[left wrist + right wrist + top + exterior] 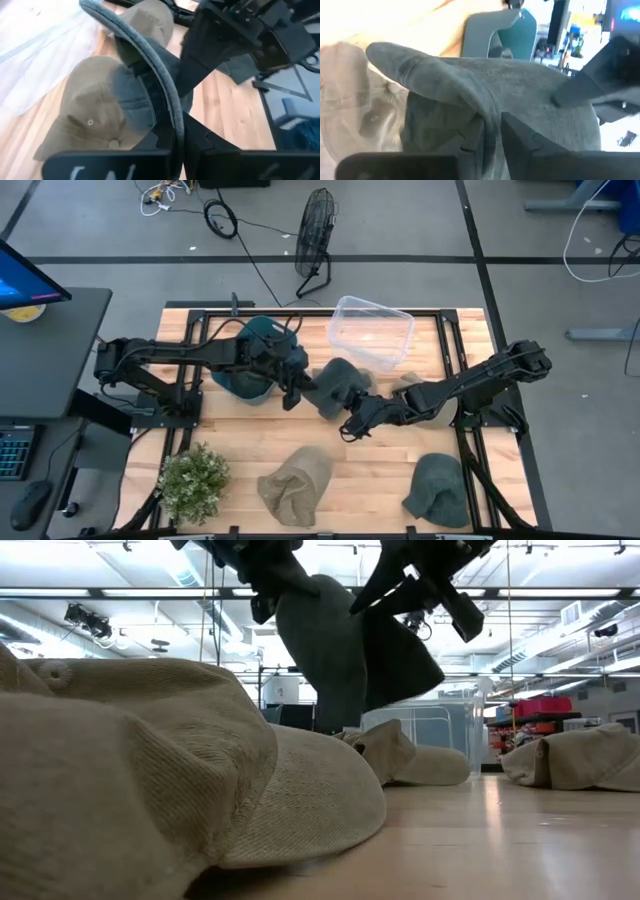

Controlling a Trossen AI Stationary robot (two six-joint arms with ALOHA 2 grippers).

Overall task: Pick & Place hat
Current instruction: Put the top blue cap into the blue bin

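Beige corduroy cap (150, 790) fills the low view; behind, left end effector (297, 388) and right end effector (352, 423) both clamp, seemingly, the dark grey-green cap (338, 385) above mid-desk.

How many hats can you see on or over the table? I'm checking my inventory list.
5: tan hat under the right arm, grey hat held mid-table by left gripper and right gripper, tan hat beside it, tan hat front centre, green hat front right. Others may be hidden.

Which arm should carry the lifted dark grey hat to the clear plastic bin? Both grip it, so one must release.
Probably left: the left gripper holds the dark grey hat; the right gripper is opening.
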